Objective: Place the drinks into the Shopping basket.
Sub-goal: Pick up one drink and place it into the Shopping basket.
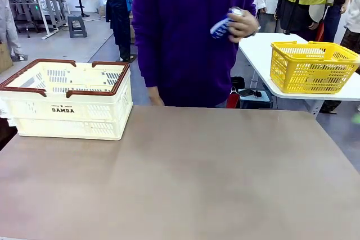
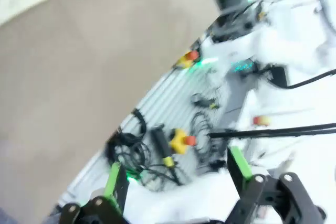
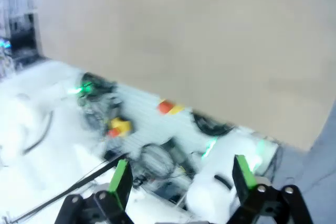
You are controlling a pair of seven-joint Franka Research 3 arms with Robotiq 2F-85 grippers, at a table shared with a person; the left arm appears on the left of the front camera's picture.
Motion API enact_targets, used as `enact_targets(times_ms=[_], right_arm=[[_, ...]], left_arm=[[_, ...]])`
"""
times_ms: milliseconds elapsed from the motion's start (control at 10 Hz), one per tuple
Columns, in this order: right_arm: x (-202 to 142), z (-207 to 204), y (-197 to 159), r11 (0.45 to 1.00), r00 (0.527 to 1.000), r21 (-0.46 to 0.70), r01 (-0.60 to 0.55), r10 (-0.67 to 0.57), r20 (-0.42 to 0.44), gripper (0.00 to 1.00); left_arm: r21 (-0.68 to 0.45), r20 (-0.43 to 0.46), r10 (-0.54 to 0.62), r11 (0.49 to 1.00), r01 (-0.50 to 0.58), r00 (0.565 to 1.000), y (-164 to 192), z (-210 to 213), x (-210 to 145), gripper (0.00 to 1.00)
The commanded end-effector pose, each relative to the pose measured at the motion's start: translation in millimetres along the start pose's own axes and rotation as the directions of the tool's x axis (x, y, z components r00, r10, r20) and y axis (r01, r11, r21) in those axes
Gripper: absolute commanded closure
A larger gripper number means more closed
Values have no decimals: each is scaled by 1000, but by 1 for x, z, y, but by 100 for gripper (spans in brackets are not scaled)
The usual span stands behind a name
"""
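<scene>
Left gripper (image 2: 174,161): jaws are standing spread wide, nothing between the pads. Right gripper (image 3: 181,162): same, spread wide, carrying nothing. Both are hanging over the robot's own base. Cables and red-yellow stop buttons (image 2: 181,141) are sitting just past the fingertips, and the table (image 2: 79,51) is lying farther ahead. Both wrist views are blurring, so fine detail is unreadable.

1 drink in sight: a blue can (image 1: 224,25), tilted, in the person's hand (image 1: 244,25). It's being held up off the table at the far side, well apart from both grippers, on the right gripper's side. The Shopping basket (image 1: 84,117) is sitting on the table on the left gripper's side, well apart from the can. Can't tell what's inside from this angle. The yellow mesh basket (image 1: 312,77) on the separate table beyond the right gripper's side isn't the target.

My read: we're waiting on the can, handed over or set down. Doing it well:
- The right gripper is looking like the nearer 1, so use that.
- Go in with the jaws wide, from the side, at mid-height on the can body, staying off the person's fingers.
- Close only once the can is sitting steady between the pads. It looks like thin aluminium, so squeeze lightly.
- Carry it upright, clear the basket's dark brown rim, and lower it inside before releasing.
</scene>
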State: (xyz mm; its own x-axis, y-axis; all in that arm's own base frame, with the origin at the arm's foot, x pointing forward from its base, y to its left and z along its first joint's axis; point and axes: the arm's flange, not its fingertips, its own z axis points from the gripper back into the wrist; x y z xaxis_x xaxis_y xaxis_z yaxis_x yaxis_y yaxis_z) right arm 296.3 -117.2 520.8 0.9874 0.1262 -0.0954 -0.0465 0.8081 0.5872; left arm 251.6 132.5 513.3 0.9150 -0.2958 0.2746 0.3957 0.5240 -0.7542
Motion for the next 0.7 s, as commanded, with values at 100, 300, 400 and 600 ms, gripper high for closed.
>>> enact_targets(times_ms=[100,300,400,600], right_arm=[[-32,77,-120,558,870,827,74,-442,220,0],[-34,54,-152,386,793,923,-11,-558,243,0],[-25,39,-146,409,701,911,56,-666,256,0],[-71,64,-160,803,930,548,234,-349,113,0]], left_arm=[[-650,413,441,755,-81,797,107,59,-11,0],[-772,488,502,629,85,714,159,50,-25,0],[-771,474,516,635,53,713,168,38,-24,0],[-469,309,379,859,-206,872,139,52,-49,0]])
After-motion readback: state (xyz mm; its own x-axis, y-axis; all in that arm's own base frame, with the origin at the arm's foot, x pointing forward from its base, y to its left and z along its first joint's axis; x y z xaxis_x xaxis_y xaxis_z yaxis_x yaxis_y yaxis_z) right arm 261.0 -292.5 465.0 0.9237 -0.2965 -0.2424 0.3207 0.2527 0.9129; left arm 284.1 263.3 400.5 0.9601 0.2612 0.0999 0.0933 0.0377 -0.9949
